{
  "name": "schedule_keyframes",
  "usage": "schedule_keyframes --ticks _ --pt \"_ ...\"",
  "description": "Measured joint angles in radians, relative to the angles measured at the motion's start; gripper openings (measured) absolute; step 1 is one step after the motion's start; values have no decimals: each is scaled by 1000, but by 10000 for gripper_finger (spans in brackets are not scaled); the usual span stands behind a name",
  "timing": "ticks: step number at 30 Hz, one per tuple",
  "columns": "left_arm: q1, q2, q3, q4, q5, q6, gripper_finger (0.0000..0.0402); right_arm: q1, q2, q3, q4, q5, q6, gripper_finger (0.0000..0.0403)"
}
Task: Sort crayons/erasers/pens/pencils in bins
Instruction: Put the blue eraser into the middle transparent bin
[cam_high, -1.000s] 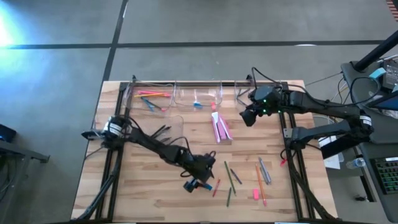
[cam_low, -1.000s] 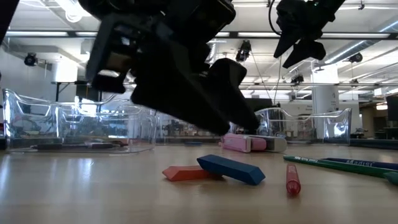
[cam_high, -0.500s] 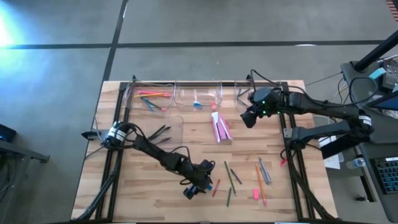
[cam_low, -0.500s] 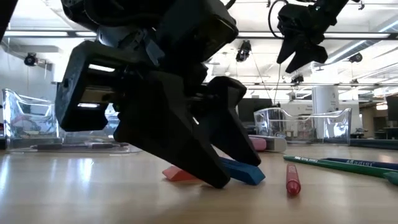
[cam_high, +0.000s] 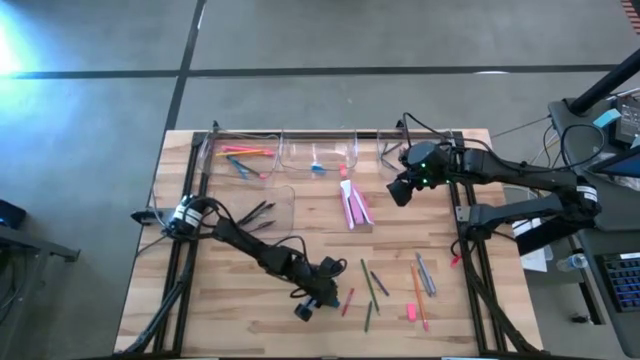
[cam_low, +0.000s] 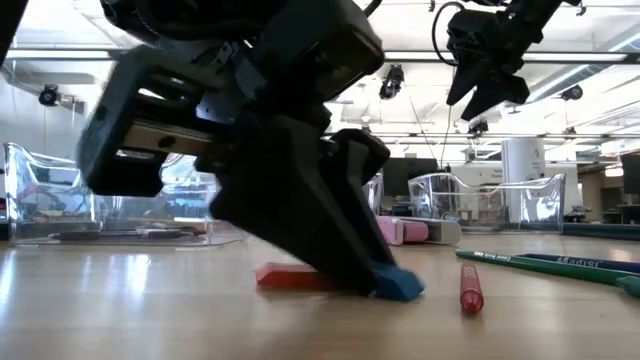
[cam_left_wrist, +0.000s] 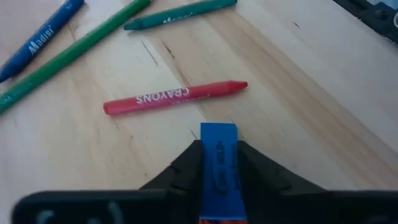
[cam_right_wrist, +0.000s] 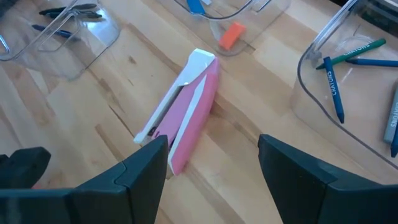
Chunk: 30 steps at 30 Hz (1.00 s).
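We see left arm stretched low across table toward front edge, left gripper (cam_left_wrist: 217, 163) tipped down at wood, fingers pinching blue eraser (cam_left_wrist: 218, 163) against table. Red crayon (cam_left_wrist: 176, 98) lies just beyond eraser tip. Orange eraser (cam_low: 290, 277) beside fingers in low view. Right gripper (cam_high: 399, 189) hangs raised near back-right bins (cam_high: 322, 155), fingers spread wide, beside pink stapler (cam_right_wrist: 185, 119).

My wooden table (cam_high: 250, 300) carried clear bins (cam_high: 245, 160) along twelve o'clock, a pink stapler (cam_high: 355, 208) near centre, and crayons (cam_high: 371, 285), pencils (cam_high: 425, 273), a pink eraser (cam_high: 411, 313) and a blue eraser (cam_left_wrist: 218, 168) toward five o'clock.
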Motion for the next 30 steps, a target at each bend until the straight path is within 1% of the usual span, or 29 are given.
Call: schedule_keyframes --ticks 3,8,13,18,24,28,30 --pt "2 -11 15 -1 -14 0 42 0 0 0 0 0 0 238" --pt "28 -73 24 -12 -28 5 45 0 -1 0 0 0 0 238" --pt "121 -186 21 -132 -116 14 48 0 -1 0 2 -1 0 238" --pt "279 -318 -5 -167 -136 44 48 0 -1 0 16 1 0 238" --pt "534 -486 -42 -239 -121 56 48 0 -1 1 44 2 20 238" --pt "707 -532 -44 -294 -80 55 49 0 0 2 77 2 27 238" --pt "771 -537 -44 -311 -59 54 49 0 0 2 97 2 29 238"
